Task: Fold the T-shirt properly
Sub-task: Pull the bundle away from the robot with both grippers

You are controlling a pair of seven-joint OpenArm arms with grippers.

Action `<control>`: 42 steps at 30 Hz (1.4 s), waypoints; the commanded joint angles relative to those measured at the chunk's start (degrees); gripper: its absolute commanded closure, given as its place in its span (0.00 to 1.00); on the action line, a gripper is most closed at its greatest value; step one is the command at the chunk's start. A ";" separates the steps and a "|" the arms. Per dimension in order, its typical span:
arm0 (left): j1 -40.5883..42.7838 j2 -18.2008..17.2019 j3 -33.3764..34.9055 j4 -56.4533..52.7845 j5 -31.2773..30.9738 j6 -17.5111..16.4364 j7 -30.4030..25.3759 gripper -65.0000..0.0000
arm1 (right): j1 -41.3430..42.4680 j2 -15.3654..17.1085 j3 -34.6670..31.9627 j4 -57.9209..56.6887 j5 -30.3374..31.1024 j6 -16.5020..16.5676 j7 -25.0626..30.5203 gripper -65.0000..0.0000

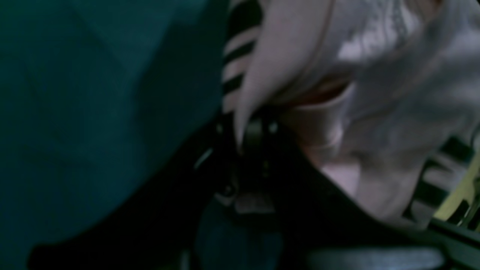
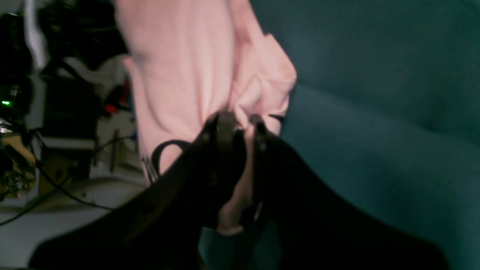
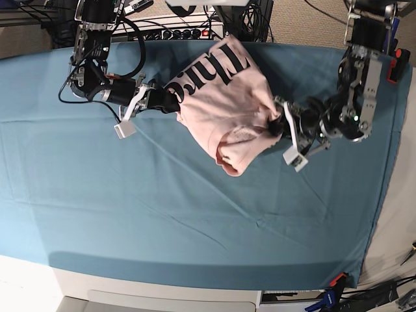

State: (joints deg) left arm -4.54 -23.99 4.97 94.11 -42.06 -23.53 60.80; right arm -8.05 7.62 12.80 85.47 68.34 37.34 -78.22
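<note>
The T-shirt (image 3: 224,107) is slung between both arms above the teal tabletop (image 3: 130,214). The right end effector (image 3: 168,102) is clamped on its left edge; the left end effector (image 3: 278,123) is clamped on its right, a little nearer the front.

Your base view is bright and evenly lit from above, sharp enough to read the black lettering on the T-shirt (image 3: 221,104). Shadows there are soft and short; one lies under the bunched shirt on the teal cloth (image 3: 162,214). No glare shows. Your two wrist views are much dimmer and blurred throughout. In the left wrist view the left claw (image 1: 255,135) is a dark, out-of-focus mass, and the cloth beside it sinks into near black. In the right wrist view the right claw (image 2: 236,127) is underexposed too, while the shirt's pink fabric looks washed and soft-edged.
</note>
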 commanded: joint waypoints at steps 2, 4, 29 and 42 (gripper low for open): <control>-3.43 0.33 -0.59 -1.86 0.09 0.63 -1.51 1.00 | -1.29 -0.83 -0.11 0.37 1.84 -0.26 -1.78 1.00; -5.57 1.51 -0.59 -4.96 0.07 0.63 -1.51 1.00 | -1.77 -1.79 -0.11 0.37 2.08 -0.26 -1.78 1.00; -15.50 9.03 5.75 -16.33 4.50 0.20 -1.31 1.00 | -1.92 -5.55 -15.10 0.37 0.15 0.55 -1.78 1.00; -19.28 8.57 5.90 -16.33 5.97 0.22 -1.25 1.00 | -1.92 -5.57 -4.63 0.37 0.22 0.55 -1.78 1.00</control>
State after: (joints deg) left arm -21.80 -15.25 11.20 76.86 -35.38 -23.35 60.99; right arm -9.69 1.61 7.81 85.89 70.59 39.00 -78.41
